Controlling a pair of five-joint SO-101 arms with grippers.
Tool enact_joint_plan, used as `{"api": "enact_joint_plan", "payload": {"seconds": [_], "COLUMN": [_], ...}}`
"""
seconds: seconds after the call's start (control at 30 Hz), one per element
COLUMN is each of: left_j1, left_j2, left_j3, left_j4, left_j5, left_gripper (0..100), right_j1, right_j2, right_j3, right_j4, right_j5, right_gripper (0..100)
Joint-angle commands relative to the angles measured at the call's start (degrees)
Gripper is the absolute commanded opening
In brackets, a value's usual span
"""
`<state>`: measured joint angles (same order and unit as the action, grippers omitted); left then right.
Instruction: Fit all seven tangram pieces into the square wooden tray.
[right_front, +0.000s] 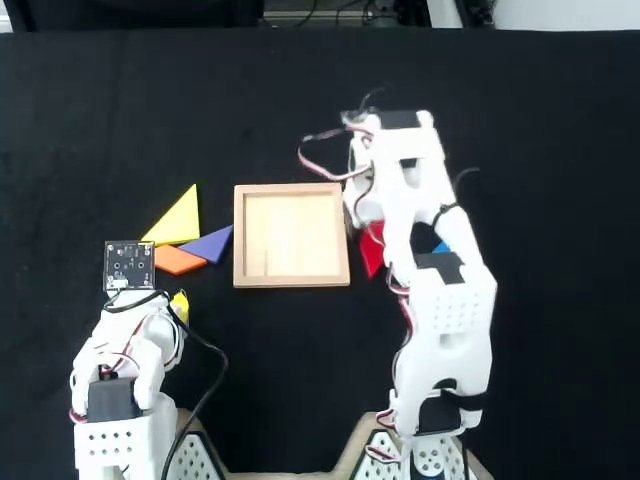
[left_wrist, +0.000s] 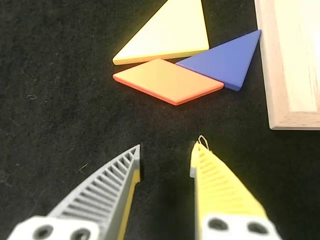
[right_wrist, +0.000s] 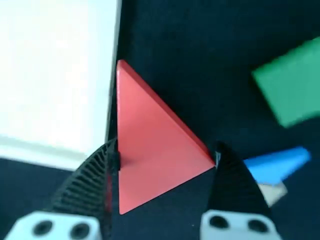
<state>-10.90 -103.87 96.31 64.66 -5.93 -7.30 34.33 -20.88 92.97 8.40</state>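
Noted red triangle (right_wrist: 150, 145) just right of square wooden tray (right_front: 240, 235), centre of high view, pinched by right gripper (right_wrist: 165, 152): one jaw on a straight edge, other at a corner. Judged thin, stiff, light, smooth-sided, so apt to pivot from a corner hold; safer taken edge-to-edge nearer mid-body. Logged left gripper (left_wrist: 168, 147) spread, empty, lower left, near orange parallelogram (left_wrist: 167, 81), yellow triangle (left_wrist: 170, 32) and blue triangle (left_wrist: 225, 60).

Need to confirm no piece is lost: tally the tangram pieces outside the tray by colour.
yellow triangle: 1
orange piece: 1
dark blue triangle: 1
red triangle: 1
green piece: 1
light blue piece: 1
tan piece, mostly hidden: 1
Total: 7
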Motion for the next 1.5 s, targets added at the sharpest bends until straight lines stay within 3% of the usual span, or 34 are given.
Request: {"api": "enact_joint_plan", "payload": {"seconds": [0.0,0.27,0.6,0.9,1.13,1.47], "left_j1": [-0.6,-0.6,-0.6,-0.6,-0.6,-0.6], "left_j2": [-0.4,-0.4,-0.4,-0.4,-0.4,-0.4], "left_j3": [1.0,1.0,1.0,1.0,1.0,1.0], "left_j4": [0.4,0.4,0.4,0.4,0.4,0.4], "left_j5": [-0.6,-0.6,-0.6,-0.6,-0.6,-0.6], "left_gripper": [17,17,17,17,17,17], "right_j1": [0.2,-3.4,-12.9,-19.2,-21.4,-22.9], "right_j2": [-7.9,-9.3,-9.2,-9.0,-3.9,1.5], "right_j3": [-6.5,-6.9,-6.7,-6.6,-6.6,-6.8], "right_j4": [3.7,3.8,0.9,0.9,-4.7,-4.8], "right_j5": [6.1,26.9,37.9,57.5,59.2,59.9], "right_gripper": [12.7,12.7,12.7,12.7,12.7,12.7]}}
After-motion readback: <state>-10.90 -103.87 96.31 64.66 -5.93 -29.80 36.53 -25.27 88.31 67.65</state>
